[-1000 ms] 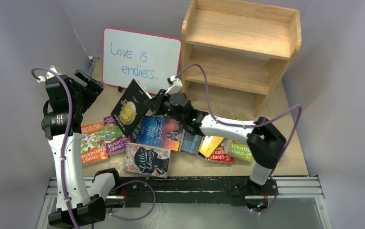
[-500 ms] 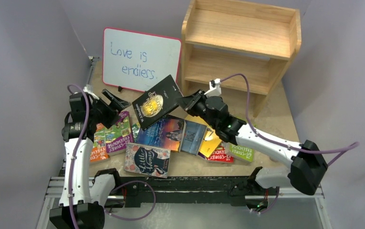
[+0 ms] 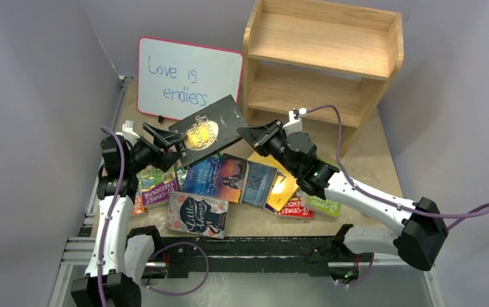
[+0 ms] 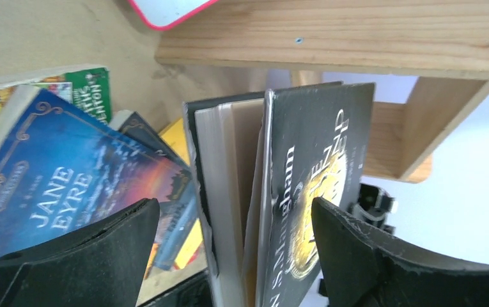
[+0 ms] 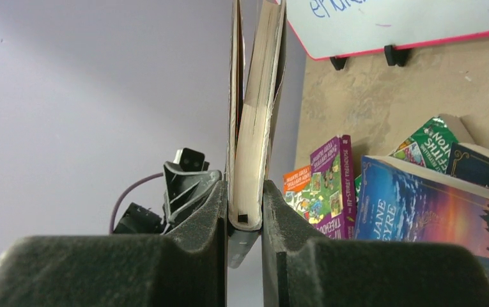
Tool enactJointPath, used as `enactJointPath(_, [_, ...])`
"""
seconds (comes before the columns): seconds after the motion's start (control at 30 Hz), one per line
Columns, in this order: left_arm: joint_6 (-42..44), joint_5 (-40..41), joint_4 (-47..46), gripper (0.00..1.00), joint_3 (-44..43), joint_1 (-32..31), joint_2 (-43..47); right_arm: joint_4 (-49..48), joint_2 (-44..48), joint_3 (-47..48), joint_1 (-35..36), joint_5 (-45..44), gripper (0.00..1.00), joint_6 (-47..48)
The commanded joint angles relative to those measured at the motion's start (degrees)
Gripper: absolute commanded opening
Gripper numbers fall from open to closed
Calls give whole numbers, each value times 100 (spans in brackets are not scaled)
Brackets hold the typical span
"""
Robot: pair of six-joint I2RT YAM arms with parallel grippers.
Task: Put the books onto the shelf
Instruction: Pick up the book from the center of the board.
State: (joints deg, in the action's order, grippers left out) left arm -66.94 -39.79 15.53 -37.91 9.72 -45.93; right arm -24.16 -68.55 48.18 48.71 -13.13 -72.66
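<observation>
A black book (image 3: 208, 130) with a gold emblem hangs in the air in front of the whiteboard, left of the wooden shelf (image 3: 325, 57). My right gripper (image 3: 249, 134) is shut on its right edge; the right wrist view shows the black book (image 5: 257, 115) pinched between both fingers. My left gripper (image 3: 163, 138) is open at the book's left edge. In the left wrist view the black book (image 4: 305, 192) stands between the wide-apart fingers (image 4: 88, 249), touching neither. More books lie on the table below, among them Jane Eyre (image 3: 215, 178) and Little Women (image 3: 197, 214).
A pink-edged whiteboard (image 3: 187, 80) stands at the back left of the shelf. Purple and orange Treehouse books (image 3: 155, 185) lie under the left arm. A yellow book (image 3: 283, 188) and red and green ones (image 3: 312, 206) lie under the right arm.
The right arm has carried the black book up and right and turned it flatter. The left arm has dropped and swung right, so its open jaws now straddle the book's left edge.
</observation>
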Motion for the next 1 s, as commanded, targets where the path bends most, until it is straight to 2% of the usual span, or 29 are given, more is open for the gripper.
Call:
enactJointPath(0.0, [-1117, -392, -1619, 84, 181, -22, 46, -1223, 242, 58, -19, 150, 0, -581])
enactJointPath(0.13, [-1532, -399, -2209, 62, 108, 0, -46, -1220, 349, -74, -27, 232, 0, -620])
enactJointPath(0.3, [-1999, -534, -2938, 41, 59, 39, -143, -1130, 585, -318, -77, 368, 0, -545])
enactJointPath(0.37, [-2008, -574, -3050, 39, 4, 51, -159, -1117, 654, -369, -101, 494, 0, -430])
enactJointPath(0.57, [-2028, -823, -3641, 49, -231, 12, -271, -1418, 641, -419, -160, 1057, 0, -275])
enactJointPath(0.67, [-1996, -872, -3748, 47, -346, -78, -308, -1562, 584, -352, -160, 1179, 0, -304])
enactJointPath(0.8, [-1898, -887, -3764, 29, -500, -110, -336, -1518, 592, -287, -160, 1198, 0, -238])
enactJointPath(0.87, [-1798, -884, -3667, 10, -632, -110, -361, -1430, 666, -307, -183, 1218, 0, -163])
enactJointPath(0.9, [-1710, -889, -3564, 0, -718, -110, -387, -1358, 713, -310, -212, 1242, 6, -97])
enactJointPath(0.97, [-1572, -913, -3353, 0, -908, -110, -438, -1206, 854, -324, -298, 1301, 36, 147])
